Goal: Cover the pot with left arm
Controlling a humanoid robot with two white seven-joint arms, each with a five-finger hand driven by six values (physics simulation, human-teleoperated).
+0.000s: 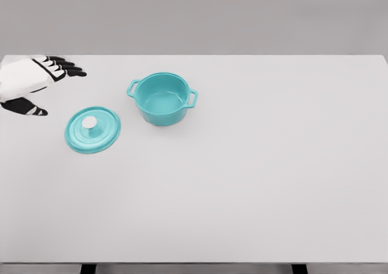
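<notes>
The teal lid [93, 130] lies flat on the white surface [254, 183], at about eight o'clock from the open teal pot [162, 98] and just apart from it. The left hand [30, 83] hovers at ten o'clock of the lid, fingers [68, 66] spread, holding nothing. Rigid, probably smooth; its small white knob [90, 122] is the natural grip

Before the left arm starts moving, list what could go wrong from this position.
1. The left hand is open, up and left of the lid, not over its small white knob; a poorly centred grasp could slip.
2. The pot stands close to the lid's right; carrying the lid low could knock its near handle.
3. A lid set down off-centre would sit tilted on the rim.
</notes>
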